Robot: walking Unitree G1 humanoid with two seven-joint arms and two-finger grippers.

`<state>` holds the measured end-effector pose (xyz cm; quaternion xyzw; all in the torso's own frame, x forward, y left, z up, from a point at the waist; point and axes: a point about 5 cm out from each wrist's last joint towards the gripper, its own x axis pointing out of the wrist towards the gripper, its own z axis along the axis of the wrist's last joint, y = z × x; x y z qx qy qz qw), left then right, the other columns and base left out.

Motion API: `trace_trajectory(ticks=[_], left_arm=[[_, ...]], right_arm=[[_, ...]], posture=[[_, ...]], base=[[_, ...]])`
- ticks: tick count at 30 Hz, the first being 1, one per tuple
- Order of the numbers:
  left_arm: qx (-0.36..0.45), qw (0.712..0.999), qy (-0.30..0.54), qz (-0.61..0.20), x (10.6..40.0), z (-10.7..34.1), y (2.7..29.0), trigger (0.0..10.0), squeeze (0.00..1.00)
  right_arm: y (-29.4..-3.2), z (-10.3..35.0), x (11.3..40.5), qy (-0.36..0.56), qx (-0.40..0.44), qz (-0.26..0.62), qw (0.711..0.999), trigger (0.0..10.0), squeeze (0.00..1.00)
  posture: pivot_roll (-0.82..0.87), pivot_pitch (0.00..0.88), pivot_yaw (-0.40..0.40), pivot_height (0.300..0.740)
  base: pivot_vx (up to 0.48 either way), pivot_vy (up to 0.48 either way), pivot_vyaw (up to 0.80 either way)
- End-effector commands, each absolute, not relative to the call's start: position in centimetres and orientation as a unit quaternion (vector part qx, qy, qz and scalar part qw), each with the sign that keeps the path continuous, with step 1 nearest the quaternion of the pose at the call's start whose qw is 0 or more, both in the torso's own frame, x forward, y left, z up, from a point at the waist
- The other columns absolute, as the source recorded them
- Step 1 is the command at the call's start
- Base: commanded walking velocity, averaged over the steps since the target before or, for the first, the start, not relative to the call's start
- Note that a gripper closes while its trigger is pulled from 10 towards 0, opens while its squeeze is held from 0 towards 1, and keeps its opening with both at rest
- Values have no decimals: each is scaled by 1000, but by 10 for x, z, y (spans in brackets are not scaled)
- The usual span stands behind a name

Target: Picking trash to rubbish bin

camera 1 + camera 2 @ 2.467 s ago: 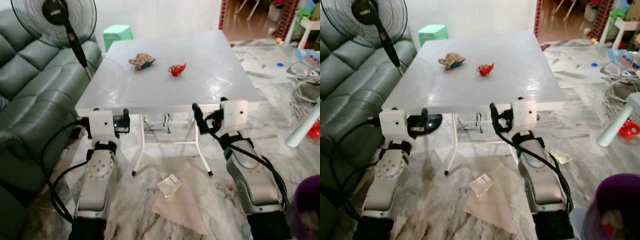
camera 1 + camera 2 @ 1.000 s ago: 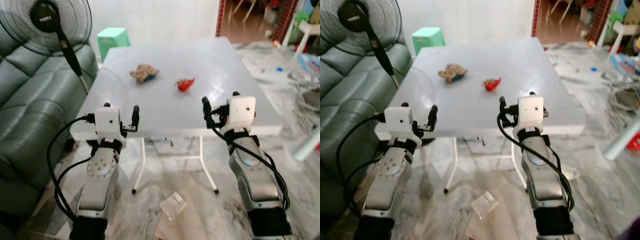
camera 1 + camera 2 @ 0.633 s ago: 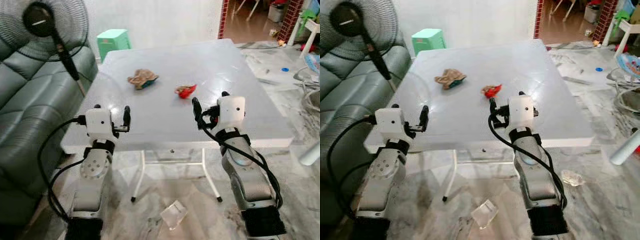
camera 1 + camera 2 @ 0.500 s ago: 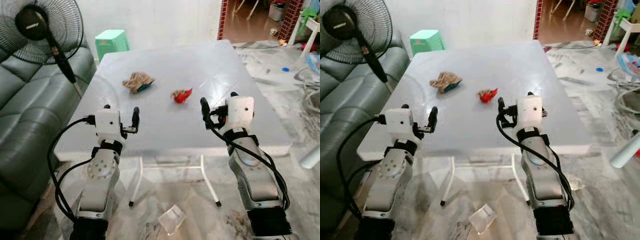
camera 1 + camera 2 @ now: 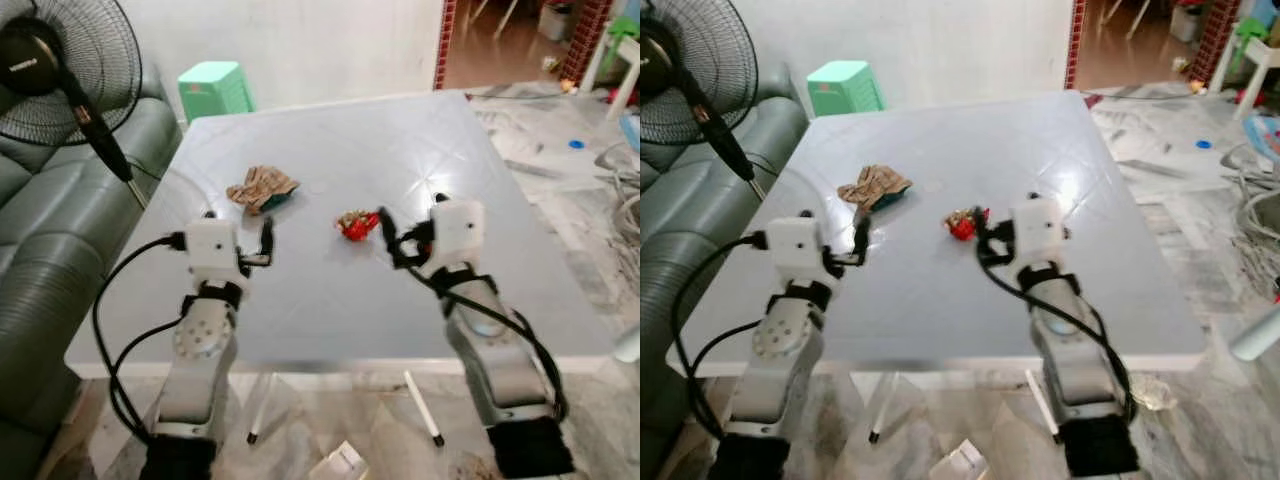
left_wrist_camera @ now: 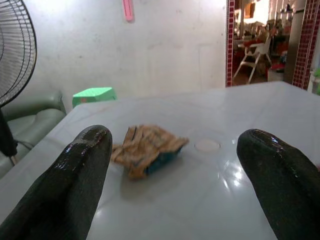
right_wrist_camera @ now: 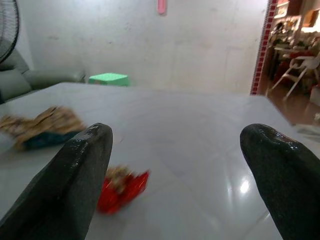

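Your right hand [image 5: 385, 232] hangs well above the table [image 5: 480, 180], fingers spread wide and empty, higher than the red wrapper [image 5: 353, 224], which lies a little toward its left finger, not centred. Close from here and you would grip only air, well above the wrapper. Your left hand [image 5: 266, 240] is wide open and empty too, near the brown wrapper [image 5: 260, 187] but short of it. Both scraps look light; on this glossy top a grazing finger could slide them off.
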<state>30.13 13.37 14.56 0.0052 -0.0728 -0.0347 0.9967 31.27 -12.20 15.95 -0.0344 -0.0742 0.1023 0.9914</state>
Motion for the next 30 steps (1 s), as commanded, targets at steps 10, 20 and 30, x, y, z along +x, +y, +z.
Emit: trace_trajectory(ticks=[10, 20, 30], left_arm=[[31, 997, -74, -6, 302, 147, 146, 10000, 0], [54, 997, -58, -8, 300, 141, 148, 10000, 0], [96, 995, -28, -27, 265, 121, 159, 10000, 0]], right_arm=[[-101, 159, 308, -61, -19, 172, 983, 10000, 0], [-88, 148, 314, -25, -22, 241, 970, 10000, 0], [-94, 144, 340, -26, -74, 210, 975, 10000, 0]], posture=[[-54, 0, 61, 740], [-26, 0, 54, 740], [55, 41, 32, 740]], base=[[0, 0, 0], [0, 0, 0], [0, 0, 0]])
